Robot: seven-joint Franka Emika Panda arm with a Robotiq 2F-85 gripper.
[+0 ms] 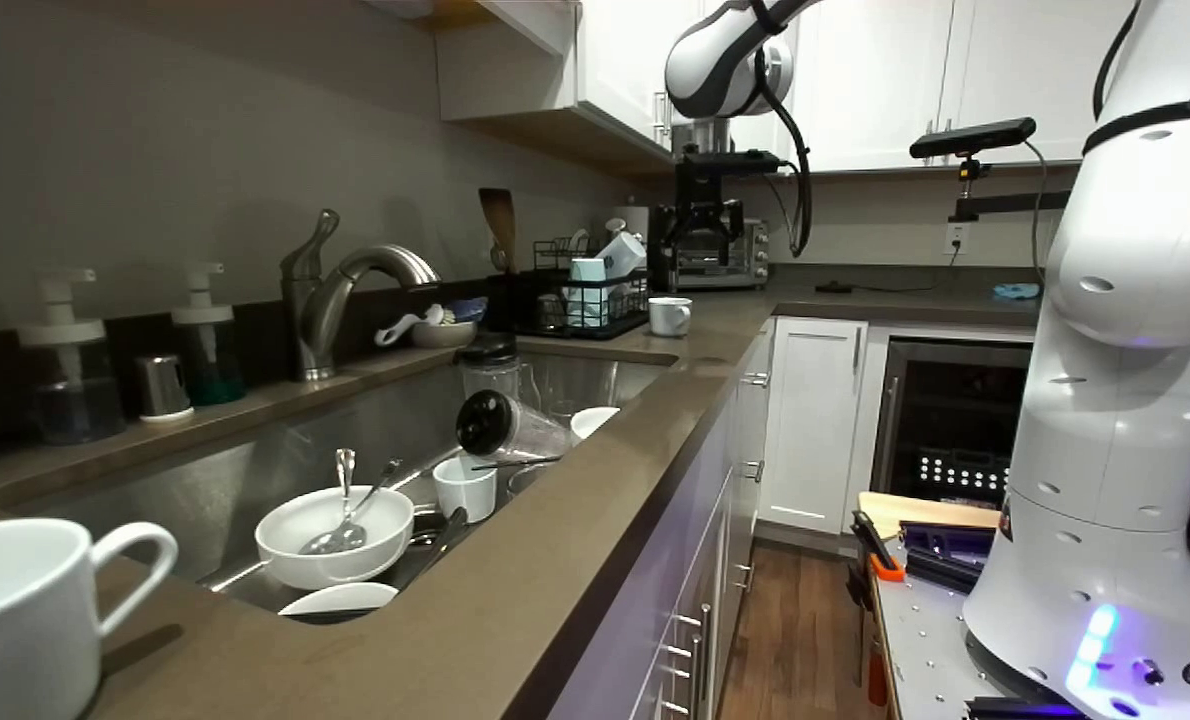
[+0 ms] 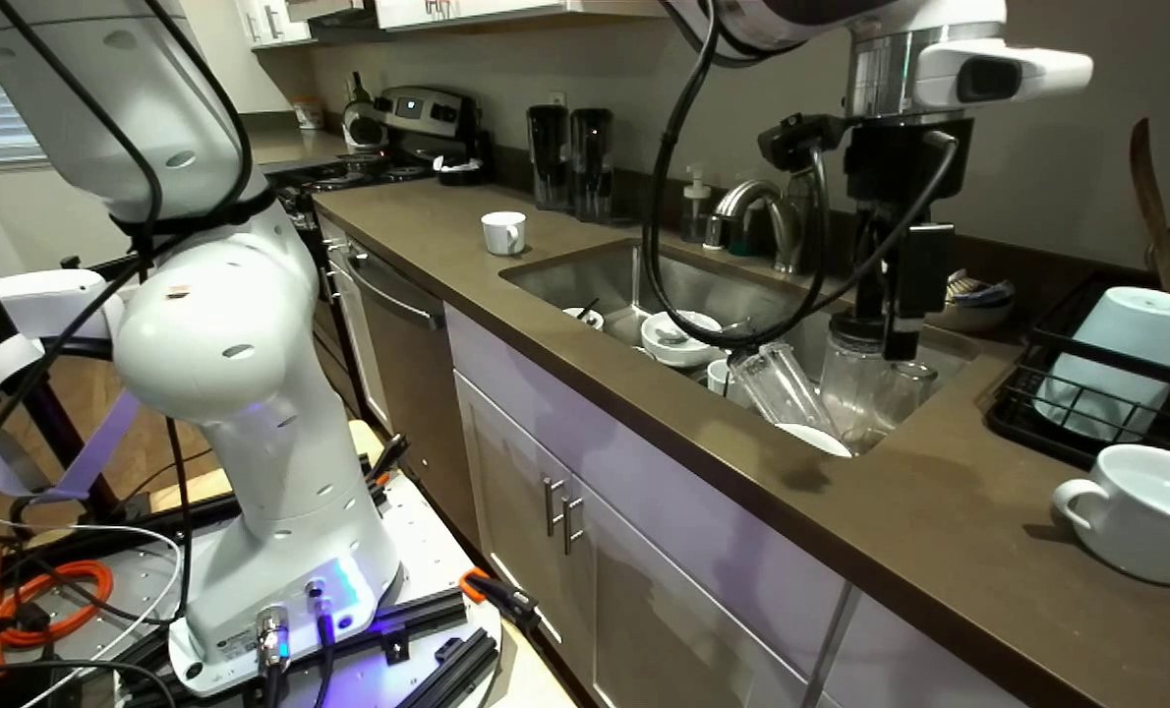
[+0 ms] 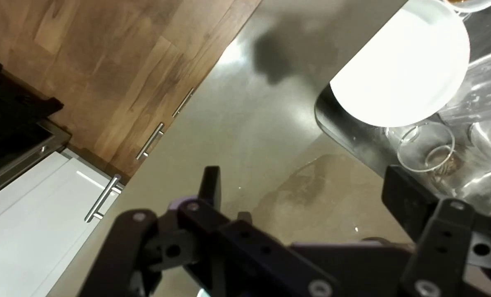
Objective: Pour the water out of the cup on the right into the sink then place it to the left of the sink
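The cup on the right, a white mug (image 2: 1157, 521), stands upright on the counter beyond the sink's end, near the dish rack; it also shows as a small mug (image 1: 669, 317) in an exterior view. What it contains is hard to make out. The steel sink (image 1: 395, 425) is recessed in the brown-grey counter and holds dishes. My gripper (image 1: 701, 252) hangs pointing down, above counter height and apart from the cup. In the wrist view the gripper (image 3: 302, 181) is open, fingers wide apart, with counter, floor and part of the sink below; the cup is out of that view.
Another white mug (image 2: 502, 234) stands on the counter at the sink's opposite end. A curved faucet (image 1: 380, 262) rises behind the basin. A black dish rack (image 1: 605, 325) stands beside the right cup. Bowls, a tilted clear jar (image 2: 782, 388) and glasses lie in the sink.
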